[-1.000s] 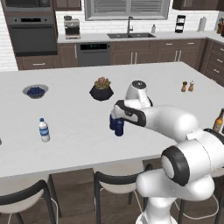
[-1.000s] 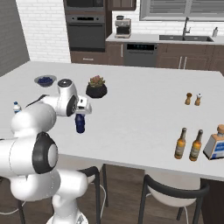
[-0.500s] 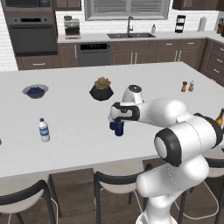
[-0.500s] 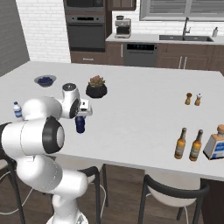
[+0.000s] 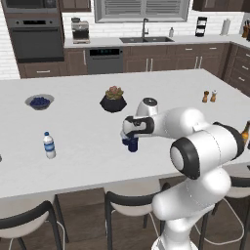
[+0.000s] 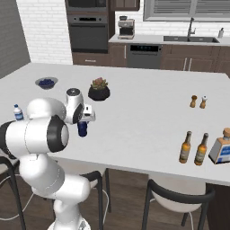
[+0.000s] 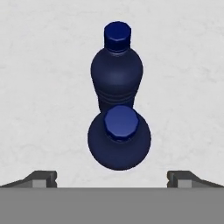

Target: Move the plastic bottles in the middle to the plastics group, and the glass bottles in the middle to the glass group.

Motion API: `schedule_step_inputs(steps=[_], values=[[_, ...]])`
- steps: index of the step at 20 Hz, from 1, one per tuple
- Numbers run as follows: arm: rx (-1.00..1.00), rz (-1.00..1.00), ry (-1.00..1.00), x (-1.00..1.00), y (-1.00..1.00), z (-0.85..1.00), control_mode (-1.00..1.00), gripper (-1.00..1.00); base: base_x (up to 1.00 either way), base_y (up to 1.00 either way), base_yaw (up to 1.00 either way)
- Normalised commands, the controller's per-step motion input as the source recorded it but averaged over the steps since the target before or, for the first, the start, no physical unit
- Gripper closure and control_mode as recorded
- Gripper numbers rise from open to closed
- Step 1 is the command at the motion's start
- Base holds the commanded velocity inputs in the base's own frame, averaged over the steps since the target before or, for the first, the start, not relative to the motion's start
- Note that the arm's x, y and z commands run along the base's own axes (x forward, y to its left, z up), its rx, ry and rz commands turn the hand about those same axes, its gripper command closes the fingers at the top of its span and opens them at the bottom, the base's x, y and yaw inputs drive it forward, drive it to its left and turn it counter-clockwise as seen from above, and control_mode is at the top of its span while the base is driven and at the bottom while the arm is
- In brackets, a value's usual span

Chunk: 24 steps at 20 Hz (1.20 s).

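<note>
On the white kitchen island [image 5: 88, 161], the gripper [image 7: 112, 177] hangs straight above two navy plastic bottles [image 7: 119, 140], its fingertips [image 7: 41, 178] spread wide and apart from both. In the base views the hand covers most of the pair, leaving parts of two dark bodies visible in the left view and only one in the right. From above, both are squat, round-shouldered and blue-capped, standing mid-counter just beside each other, well apart from the clear water bottle [image 5: 49, 145] and the amber bottles [image 6: 193, 148].

Bright, even rendered light; soft shadows, no glare.
</note>
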Motion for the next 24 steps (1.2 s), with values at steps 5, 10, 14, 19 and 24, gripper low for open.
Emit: schedule_step_inputs(steps=[5,10,14,19,24], values=[[0.0,0.0,0.0,0.21,0.0,-0.08,-1.0,-1.0,0.0,0.0,0.0],[0.0,0.0,0.0,0.11,0.0,-0.03,-1.0,-1.0,0.0,0.0,0.0],[0.0,0.0,0.0,0.04,0.0,-0.12,-1.0,-1.0,0.0,0.0,0.0],[0.0,0.0,-0.08,0.0,0.0,-0.24,-1.0,-1.0,0.0,0.0,0.0],[0.0,0.0,-0.01,0.0,0.0,-0.01,-1.0,1.0,0.0,0.0,0.0]])
